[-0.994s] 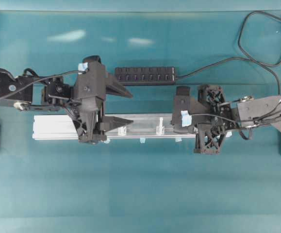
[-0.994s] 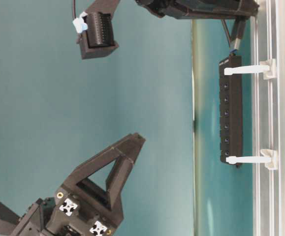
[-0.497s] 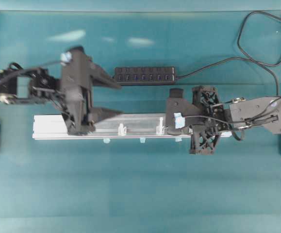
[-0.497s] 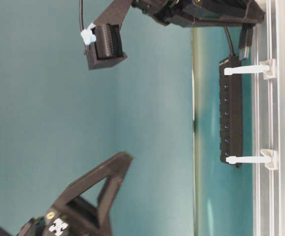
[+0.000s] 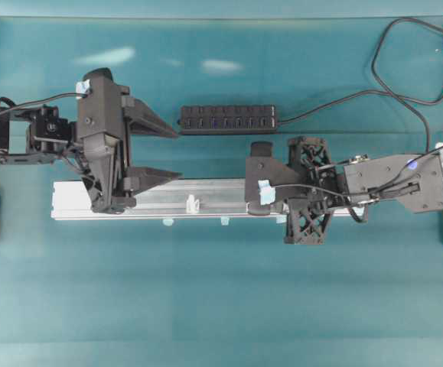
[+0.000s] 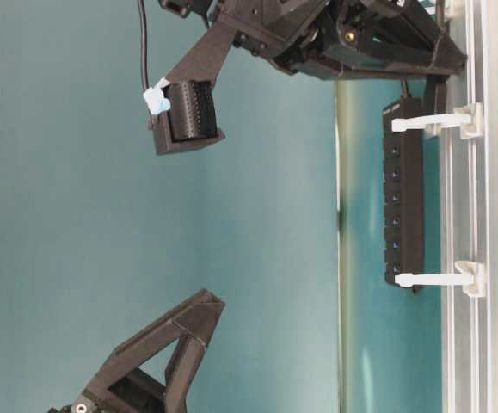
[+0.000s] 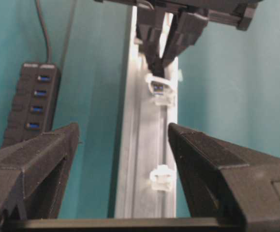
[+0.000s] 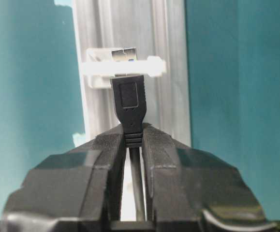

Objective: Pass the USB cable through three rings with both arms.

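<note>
Okay, my right claw (image 8: 132,140) has carried the USB plug (image 8: 129,104) along the silver rail (image 5: 206,195) since a second ago, and the metal tip is now poking through a white ring (image 8: 149,65) on that rail; I'd say that ring is being threaded now. Right claw is pressed together, pinching the plug by its strain relief, cable (image 8: 138,183) trailing back between the jaws. My left claw (image 5: 160,153) has backed off toward the rail's left end, leaving the next ring (image 5: 193,203) uncovered. It's spread wide, holding nothing, one jaw over the rail, the other toward the hub (image 5: 227,119). Looks staged to receive the plug.
</note>
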You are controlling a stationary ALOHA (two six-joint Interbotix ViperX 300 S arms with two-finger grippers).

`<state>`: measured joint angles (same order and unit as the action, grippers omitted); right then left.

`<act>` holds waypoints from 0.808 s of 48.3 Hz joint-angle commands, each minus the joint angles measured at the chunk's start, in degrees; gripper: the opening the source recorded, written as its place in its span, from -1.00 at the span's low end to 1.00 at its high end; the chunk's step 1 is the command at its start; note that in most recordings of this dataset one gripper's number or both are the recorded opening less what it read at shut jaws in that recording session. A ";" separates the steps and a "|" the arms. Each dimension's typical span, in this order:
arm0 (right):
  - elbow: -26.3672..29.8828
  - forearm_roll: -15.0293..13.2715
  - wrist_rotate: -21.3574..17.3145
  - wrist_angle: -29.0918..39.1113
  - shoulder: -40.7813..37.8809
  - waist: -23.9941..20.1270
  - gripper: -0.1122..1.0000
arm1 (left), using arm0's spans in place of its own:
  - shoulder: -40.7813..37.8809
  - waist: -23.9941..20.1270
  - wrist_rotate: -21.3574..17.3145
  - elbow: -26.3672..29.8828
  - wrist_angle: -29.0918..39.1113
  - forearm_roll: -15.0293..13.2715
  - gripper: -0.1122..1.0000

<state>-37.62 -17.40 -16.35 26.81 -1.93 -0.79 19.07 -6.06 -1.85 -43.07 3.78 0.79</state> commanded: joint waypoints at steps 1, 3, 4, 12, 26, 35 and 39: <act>1.14 0.00 0.35 -1.49 0.09 -0.53 -0.93 | 0.79 0.09 0.09 0.62 -0.26 0.09 0.67; 1.23 0.00 0.26 -2.02 0.09 -0.53 -0.93 | 0.79 0.09 0.09 0.62 -0.26 0.09 0.66; 1.23 0.00 0.26 -2.29 0.00 -0.53 -0.93 | 0.88 0.09 0.09 0.62 -0.26 0.09 0.67; 1.32 0.09 -0.35 -3.52 0.00 -0.44 -0.93 | 0.44 0.09 0.09 0.62 -0.26 0.09 0.66; 1.32 0.09 -0.35 -3.96 0.00 -0.53 -0.93 | -0.88 0.26 0.18 0.79 -0.62 0.00 0.67; 1.23 0.09 -0.44 -4.22 0.00 -0.44 -0.93 | -4.48 0.70 0.18 0.97 -1.32 0.09 0.67; 1.23 0.09 -0.53 -5.36 0.00 -0.53 -0.93 | -6.86 1.32 0.26 1.23 -3.25 0.09 0.68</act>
<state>-37.09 -17.40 -16.44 22.76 -2.29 -0.97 13.71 -5.45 -1.67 -42.98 2.46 0.70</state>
